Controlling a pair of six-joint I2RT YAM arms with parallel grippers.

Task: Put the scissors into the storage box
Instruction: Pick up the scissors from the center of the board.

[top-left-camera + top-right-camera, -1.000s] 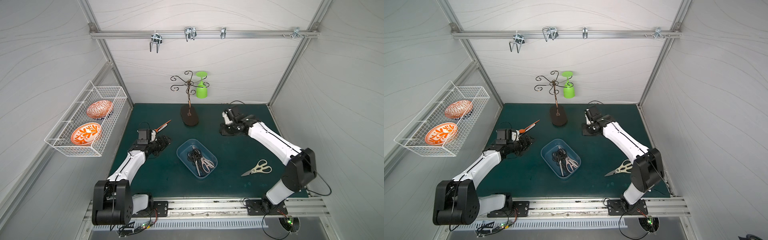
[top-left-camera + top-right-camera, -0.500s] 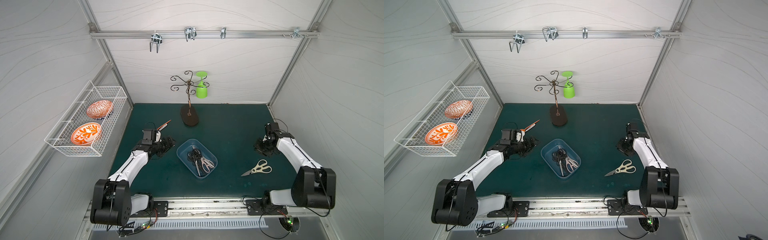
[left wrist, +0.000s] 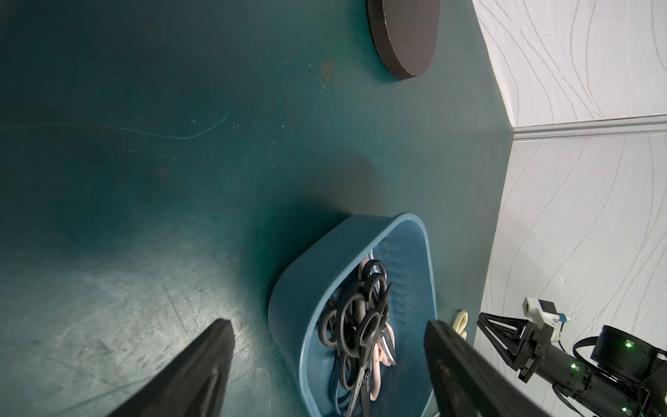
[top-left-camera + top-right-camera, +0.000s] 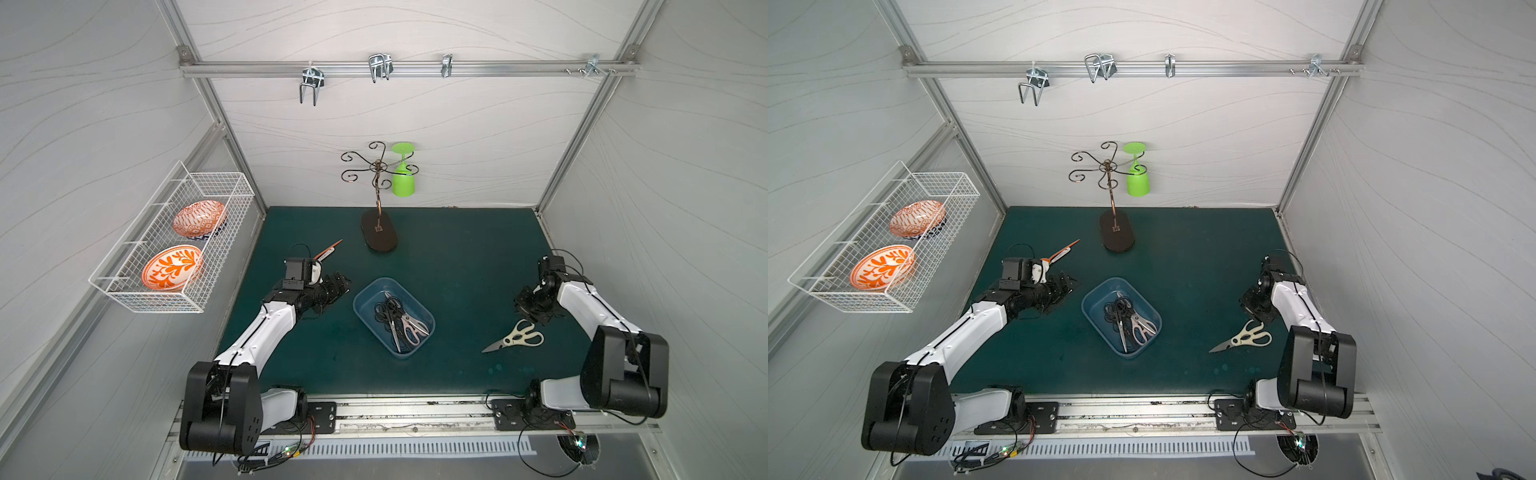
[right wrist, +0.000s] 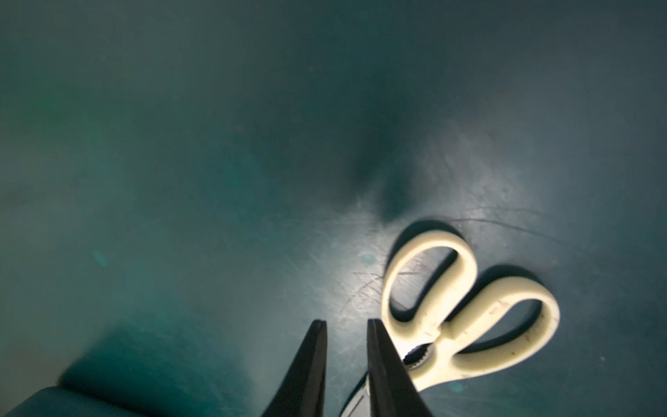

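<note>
- Cream-handled scissors [image 4: 515,336] lie flat on the green mat [image 4: 457,257] at about 3 o'clock from the storage box [image 4: 358,309], well apart from it. Their blades aim toward 8 o'clock. Black and pink pairs already sit inside the box.
- Your right gripper [image 5: 346,321] shows only a slim gap between its jaws, with nothing in it. The tips sit just beside the near handle loop, not around it.
- Descend like this and you will likely land on bare mat or nudge the pair aside. I judge the gap too narrow to take that stout handle.
- Flat steel on a mat gives little to bite. A pinch near the loops could let the blades swing, or drop the pair short of the box.
- Your right arm is folded low with the wrist pitched down, and the gripper is at 12 o'clock of the handles.
- Your left gripper [image 4: 338,282] hangs at 10 o'clock of the box, jaws wide apart and empty. Keep it out of the carry path.
</note>
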